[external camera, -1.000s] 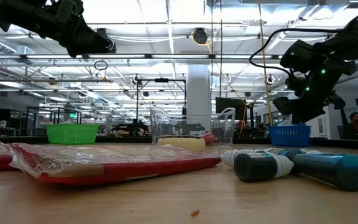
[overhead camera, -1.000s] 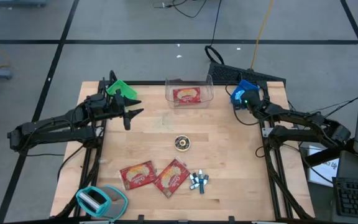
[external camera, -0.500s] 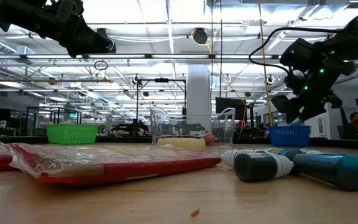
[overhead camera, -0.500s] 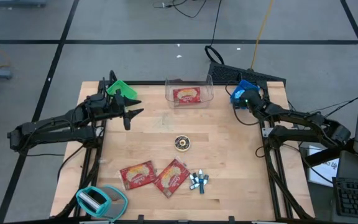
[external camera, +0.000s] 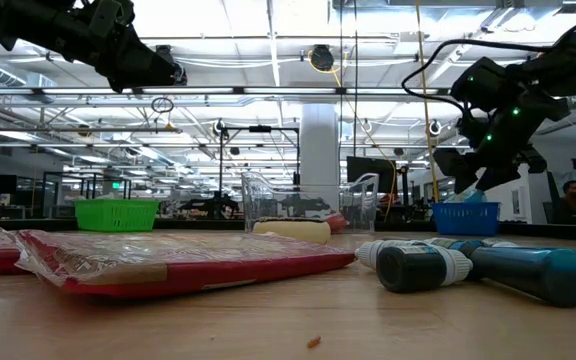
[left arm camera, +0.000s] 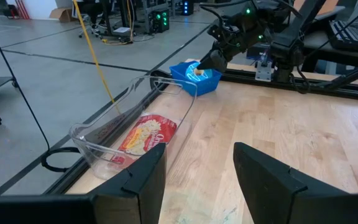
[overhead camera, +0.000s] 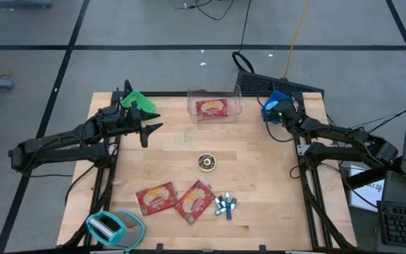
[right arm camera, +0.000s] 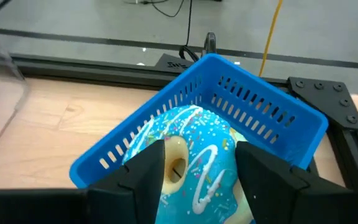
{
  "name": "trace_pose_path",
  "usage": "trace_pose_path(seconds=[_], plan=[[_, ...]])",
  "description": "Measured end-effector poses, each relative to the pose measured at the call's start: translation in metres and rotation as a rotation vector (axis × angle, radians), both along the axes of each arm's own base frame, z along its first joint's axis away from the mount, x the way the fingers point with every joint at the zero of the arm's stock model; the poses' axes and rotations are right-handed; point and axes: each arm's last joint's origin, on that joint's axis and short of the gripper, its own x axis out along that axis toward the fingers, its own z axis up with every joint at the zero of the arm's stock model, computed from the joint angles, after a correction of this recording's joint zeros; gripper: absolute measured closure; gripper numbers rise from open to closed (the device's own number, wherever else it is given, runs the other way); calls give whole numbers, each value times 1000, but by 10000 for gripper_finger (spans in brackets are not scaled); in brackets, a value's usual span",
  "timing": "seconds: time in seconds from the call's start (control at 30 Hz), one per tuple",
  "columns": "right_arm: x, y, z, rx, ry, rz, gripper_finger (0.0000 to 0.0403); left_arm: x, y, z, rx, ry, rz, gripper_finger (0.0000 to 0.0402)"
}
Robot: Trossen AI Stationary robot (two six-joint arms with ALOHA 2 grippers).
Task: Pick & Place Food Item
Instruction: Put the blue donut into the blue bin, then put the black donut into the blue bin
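Observation:
A doughnut with blue icing (right arm camera: 194, 158) lies in the blue basket (right arm camera: 272, 106) at the table's far right corner (overhead camera: 279, 99). My right gripper (right arm camera: 201, 171) hovers just above it, slanting down, open. Both fingers stand over the doughnut, and I cannot tell whether they touch it. Its place shows in the high view (overhead camera: 275, 113) and the low view (external camera: 473, 175). My left gripper (overhead camera: 150, 127) waits open above the table's far left, pointing toward a clear container (left arm camera: 129, 134) that holds a red packet (left arm camera: 148, 134).
Two red food packets (overhead camera: 156, 197) (overhead camera: 194, 200) lie near the front edge beside a few small blue-and-white cylinders (overhead camera: 224, 204). A doughnut with dark icing sits mid-table. A green basket (overhead camera: 136, 100) stands far left, and a teal tape dispenser (overhead camera: 111, 226) at the near left corner.
My right gripper has stayed over the blue basket and tipped up a little. In the low view its fingers stand farther apart now than a second ago, so it has opened.

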Motion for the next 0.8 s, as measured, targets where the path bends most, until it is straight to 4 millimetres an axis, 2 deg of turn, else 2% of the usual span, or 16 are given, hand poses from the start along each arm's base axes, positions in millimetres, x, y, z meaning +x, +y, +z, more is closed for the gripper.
trace_pose_path(seconds=[0.5, 0.6, 0.8], plan=[[-5, 5, 19, -89, -98, -8, 229, 0, 0, 0, 0, 0, 0, 215], [1, 7, 24, -82, -202, 79, 229, 0, 0, 0, 0, 1, 0, 215], [25, 19, 35, -75, -405, 371, 229, 0, 0, 0, 0, 1, 0, 215]])
